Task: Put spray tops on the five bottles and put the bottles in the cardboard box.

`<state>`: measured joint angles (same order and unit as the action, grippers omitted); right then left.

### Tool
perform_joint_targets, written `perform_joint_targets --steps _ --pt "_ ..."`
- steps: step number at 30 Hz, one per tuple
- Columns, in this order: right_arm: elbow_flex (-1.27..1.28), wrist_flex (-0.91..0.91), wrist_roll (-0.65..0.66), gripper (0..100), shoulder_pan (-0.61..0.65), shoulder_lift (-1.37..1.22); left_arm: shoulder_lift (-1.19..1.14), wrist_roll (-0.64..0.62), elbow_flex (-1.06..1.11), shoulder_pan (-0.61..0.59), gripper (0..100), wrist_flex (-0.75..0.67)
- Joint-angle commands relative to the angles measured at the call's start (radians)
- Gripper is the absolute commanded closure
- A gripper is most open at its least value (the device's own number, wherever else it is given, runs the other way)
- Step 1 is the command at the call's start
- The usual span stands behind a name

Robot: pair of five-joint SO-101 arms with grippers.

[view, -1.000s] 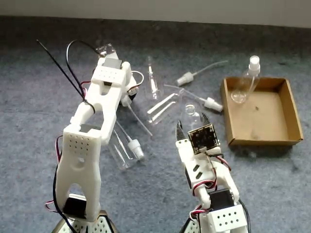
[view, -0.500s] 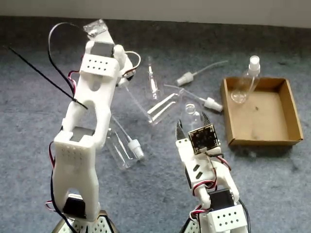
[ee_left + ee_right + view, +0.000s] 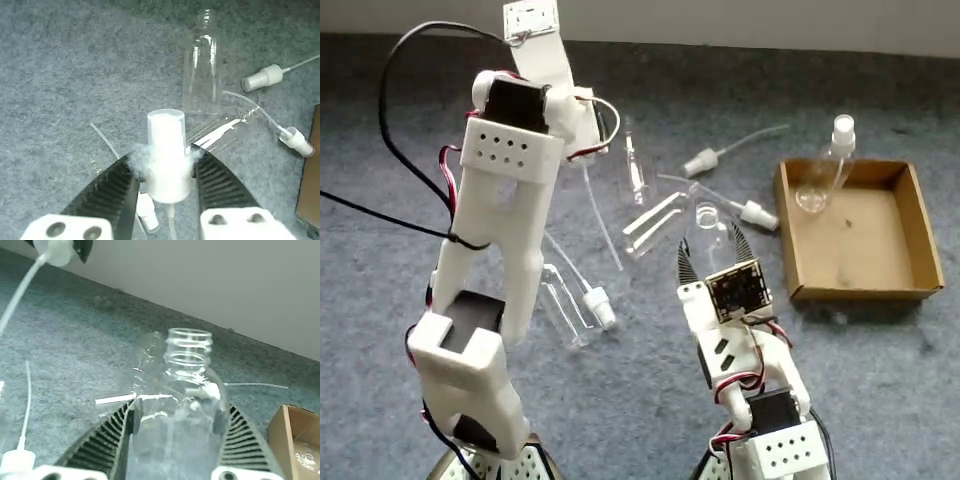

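Right pincer (image 3: 711, 240): at the lower centre of the high view, clamped on an open bottle (image 3: 189, 390) that stands upright with a bare neck.
Lying bottle (image 3: 568, 305): on the carpet (image 3: 400, 260) to the left of it, with a spray cap touching it; whether the cap is screwed on is not clear.
Left pincer (image 3: 167, 159): closed on the white head of a spray top (image 3: 166, 130), its thin tube hanging below.
Change: in the last second the left arm (image 3: 505, 200) rose straight up and lifted this top off the carpet. The right pincer pushed its bottle slightly forward.
Meaning: probably the top goes next onto the held bottle, and the tube must enter the neck first.
Loose parts: two tops (image 3: 700, 162) and two bottles (image 3: 635, 170) lie in the centre.
Box (image 3: 910, 215): at the right, with one finished bottle (image 3: 825, 170) leaning in it, so four bottles remain.
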<state>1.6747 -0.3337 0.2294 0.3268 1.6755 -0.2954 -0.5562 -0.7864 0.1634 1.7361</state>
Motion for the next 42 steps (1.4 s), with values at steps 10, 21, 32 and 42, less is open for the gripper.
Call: perform_joint_targets --steps 10,21,32,42 --pt "0.14 0.096 0.011 83.2 0.087 0.012 0.498 0.097 0.189 0.211 100 0.005" --pt "0.142 0.104 0.011 83.2 0.093 0.012 0.989 0.173 0.585 0.239 100 -0.201" --pt "0.142 0.102 0.011 83.2 0.091 0.01 1.368 0.264 1.219 0.243 100 -0.773" --pt "0.142 0.11 0.011 83.2 0.093 0.01 1.583 0.434 1.586 0.358 100 -1.169"
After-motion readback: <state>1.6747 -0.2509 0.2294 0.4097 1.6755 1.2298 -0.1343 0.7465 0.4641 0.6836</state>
